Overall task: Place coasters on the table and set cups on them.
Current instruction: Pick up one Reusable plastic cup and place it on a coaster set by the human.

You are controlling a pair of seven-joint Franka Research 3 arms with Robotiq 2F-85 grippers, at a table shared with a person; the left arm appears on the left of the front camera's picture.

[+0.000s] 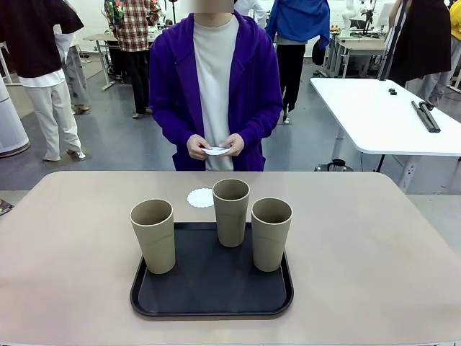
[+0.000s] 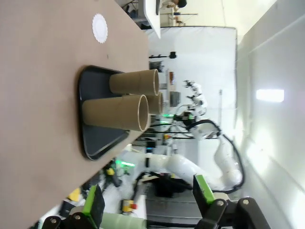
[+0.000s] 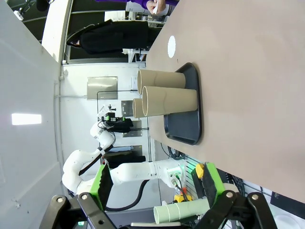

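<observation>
Three khaki cups (image 1: 231, 213) stand upright on the tray (image 1: 209, 292); one lacy coaster (image 1: 200, 197) lies on the table (image 1: 374, 245).

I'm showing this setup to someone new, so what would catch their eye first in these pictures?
Three tall tan cups stand upright on a black tray in the middle of the beige table. Just beyond the tray lies one white lacy coaster, and at the far side a person in a purple hoodie holds what looks like another coaster in both hands.

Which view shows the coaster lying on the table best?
Left wrist view: the coaster lies whole, scalloped edge clear, beyond the tray. Front view: middle cup clips its right edge. Right wrist view: a small plain oval.
</observation>
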